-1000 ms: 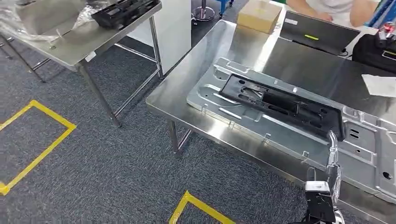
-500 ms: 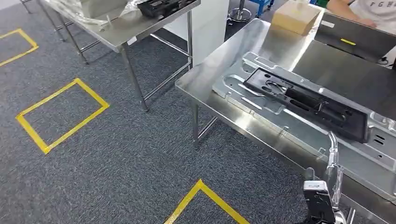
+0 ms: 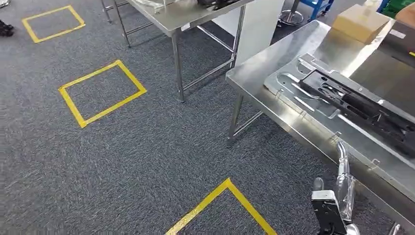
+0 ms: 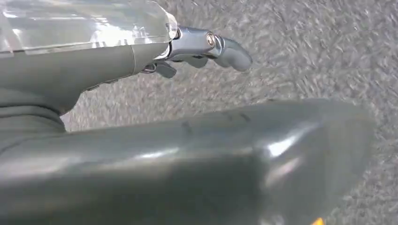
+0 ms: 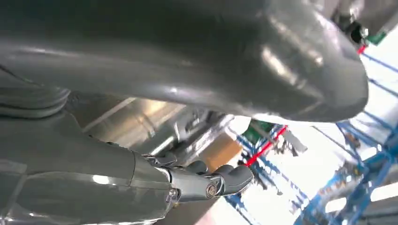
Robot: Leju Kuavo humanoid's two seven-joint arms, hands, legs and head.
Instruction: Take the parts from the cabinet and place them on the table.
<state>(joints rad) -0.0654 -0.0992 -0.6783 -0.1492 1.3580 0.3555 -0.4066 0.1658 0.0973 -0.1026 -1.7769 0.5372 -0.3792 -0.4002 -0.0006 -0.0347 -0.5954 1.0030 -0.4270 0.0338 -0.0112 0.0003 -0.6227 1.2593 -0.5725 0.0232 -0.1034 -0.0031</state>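
1. A stamped silver sheet-metal panel is seen lying flat on the stainless steel surface at the right in the head view.
2. A long black plastic frame part is seen resting on top of that panel.
3. A tan cardboard box is seen at the far end of the same surface.
4. A second stainless steel surface is seen farther back, carrying another dark part that is cut off by the frame edge.
5. Yellow tape rectangles are marked on the grey carpet floor.
6. The right hand is seen low beside the near edge of the right surface; nothing is held, and the fingers are seen loosely extended in the right wrist view.
7. The left hand is seen over the carpet; nothing is gripped, and the fingers are held out, apart from the thumb.
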